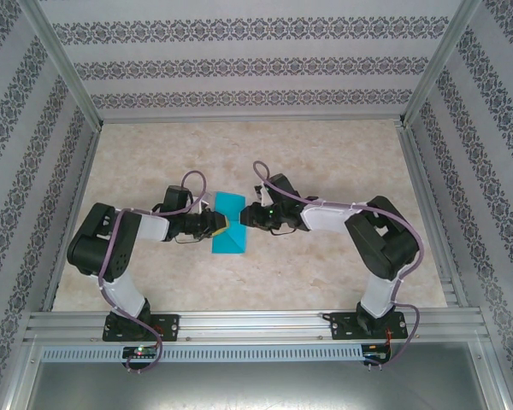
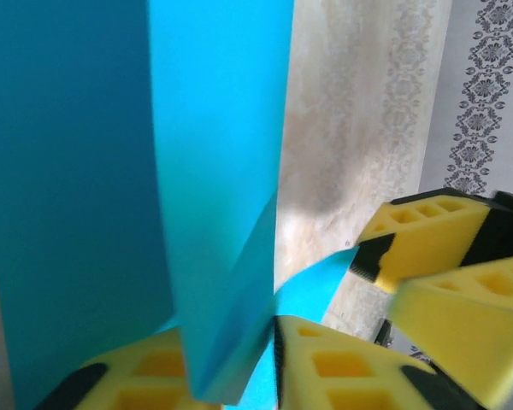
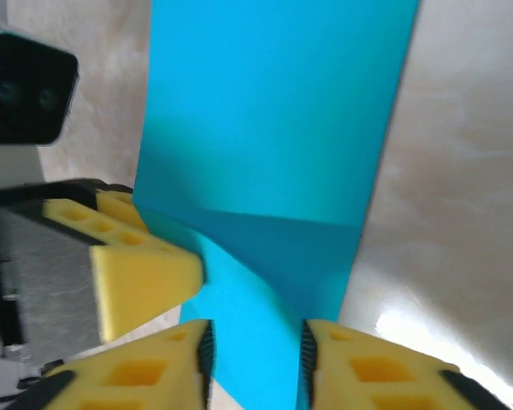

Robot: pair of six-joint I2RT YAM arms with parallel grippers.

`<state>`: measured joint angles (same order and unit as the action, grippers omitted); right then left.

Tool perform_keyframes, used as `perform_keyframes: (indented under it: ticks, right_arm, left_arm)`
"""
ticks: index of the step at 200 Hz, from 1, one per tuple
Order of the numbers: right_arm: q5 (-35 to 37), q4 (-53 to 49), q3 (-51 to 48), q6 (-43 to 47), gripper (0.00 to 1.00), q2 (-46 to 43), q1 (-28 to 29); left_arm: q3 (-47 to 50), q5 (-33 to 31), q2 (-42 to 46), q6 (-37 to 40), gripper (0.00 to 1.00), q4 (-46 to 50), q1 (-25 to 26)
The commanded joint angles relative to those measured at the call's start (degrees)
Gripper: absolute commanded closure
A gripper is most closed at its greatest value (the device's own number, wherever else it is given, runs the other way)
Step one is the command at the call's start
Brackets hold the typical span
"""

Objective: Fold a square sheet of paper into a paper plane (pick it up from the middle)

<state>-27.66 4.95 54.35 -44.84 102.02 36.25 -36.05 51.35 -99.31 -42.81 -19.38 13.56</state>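
Closing on a raised fold of the square sheet of paper (image 1: 231, 242) at mid-table, the left gripper (image 1: 219, 221) has its yellow pads (image 2: 145, 376) still parted around the teal layers. The right gripper (image 1: 244, 218), just opposite, holds its jaws parted astride the strip. Thin, light and floppy, the sheet would likely buckle or slip if tugged, so a hold at its middle, beside the crease, seems safest.
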Motion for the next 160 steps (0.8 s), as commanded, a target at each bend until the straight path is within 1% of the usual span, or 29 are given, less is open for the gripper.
perform_keyframes:
  ticks: [1,14,31,61,87,113,132,160]
  right_arm:
    - [3.73,-0.23,-1.90,-1.02,0.53,-5.88,-1.34]
    - [5.79,-1.60,-2.64,-0.93,0.46,-9.29,-1.99]
    - [8.94,-3.68,-3.66,-0.73,0.38,-13.64,-2.98]
    - [15.63,-7.95,-5.12,0.13,0.23,-21.37,-5.01]
    - [23.63,-12.99,-5.00,2.37,0.10,-26.91,-6.21]
    - [29.18,-15.27,-5.51,3.26,0.04,-30.70,-7.77]
    - [30.77,-15.23,-6.36,3.50,0.02,-32.33,-9.10]
    - [29.85,-14.86,-7.45,4.35,0.02,-32.80,-10.94]
  left_arm:
    - [-1.30,-0.80,-0.55,3.30,0.85,-4.15,0.94]
    - [-1.39,-1.82,0.52,3.57,0.88,-4.05,1.17]
    - [-2.34,-4.53,3.45,5.50,0.91,0.31,1.61]
    - [-7.36,-12.79,11.74,11.39,0.92,19.65,3.93]
    - [-15.91,-25.22,18.10,16.53,0.92,41.85,6.85]
    - [-26.36,-37.29,20.14,19.75,0.91,60.22,7.88]
    - [-33.28,-47.71,19.46,21.98,0.93,69.28,9.14]
    - [-41.78,-62.61,13.43,22.79,0.93,76.55,12.36]
